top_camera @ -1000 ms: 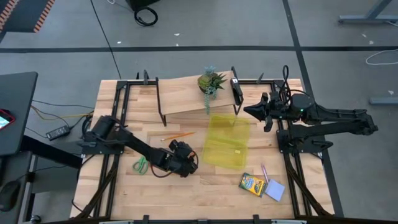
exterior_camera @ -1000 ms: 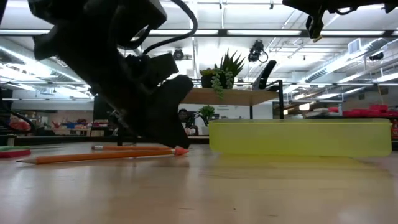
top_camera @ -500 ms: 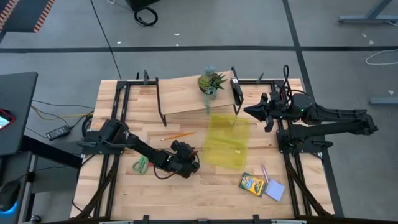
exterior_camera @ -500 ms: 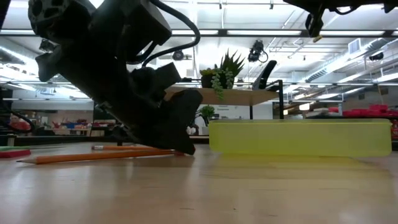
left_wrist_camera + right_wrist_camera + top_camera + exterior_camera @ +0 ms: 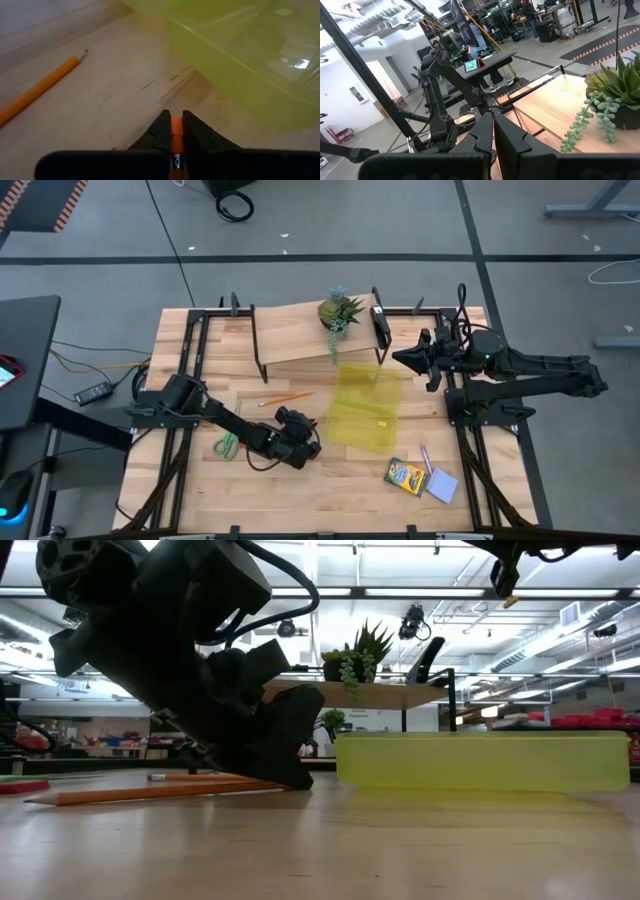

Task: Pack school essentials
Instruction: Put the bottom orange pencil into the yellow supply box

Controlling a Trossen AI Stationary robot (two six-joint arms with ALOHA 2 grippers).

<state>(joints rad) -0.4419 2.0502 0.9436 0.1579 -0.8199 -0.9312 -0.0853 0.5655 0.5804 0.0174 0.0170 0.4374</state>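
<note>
Pale wooden planks are making up the table (image 5: 200,490), their grain running lengthwise under a black metal frame. Down near the middle of it, the left gripper (image 5: 308,448) is pressing low against the wood, and its two dark wedge-shaped fingers (image 5: 159,131) are pinching narrowly on a slim orange pencil (image 5: 175,131), whose shaft is showing as a thin orange strip in the slit between them. Just beside it, the translucent yellow plastic box is lying flat, glossy and soft-edged, its near wall showing in the low view as a long pale-yellow band. A second orange pencil (image 5: 287,397) is lying loose on the bare wood near the plastic box, its sharpened tip pointing away in the left wrist view. Green-handled scissors (image 5: 226,445) are resting beside the left arm. Toward the table's near right corner, the yellow-green crayon box (image 5: 405,475), the thin pink pen (image 5: 426,457) and the pale blue square notepad (image 5: 442,485) are sitting close together. A small potted spiky plant (image 5: 339,311) is standing on a raised wooden shelf (image 5: 290,335) at the far edge. Off by the table's far right side, the right gripper (image 5: 400,358) is hovering in the air with its fingers pressed together on nothing.
</note>
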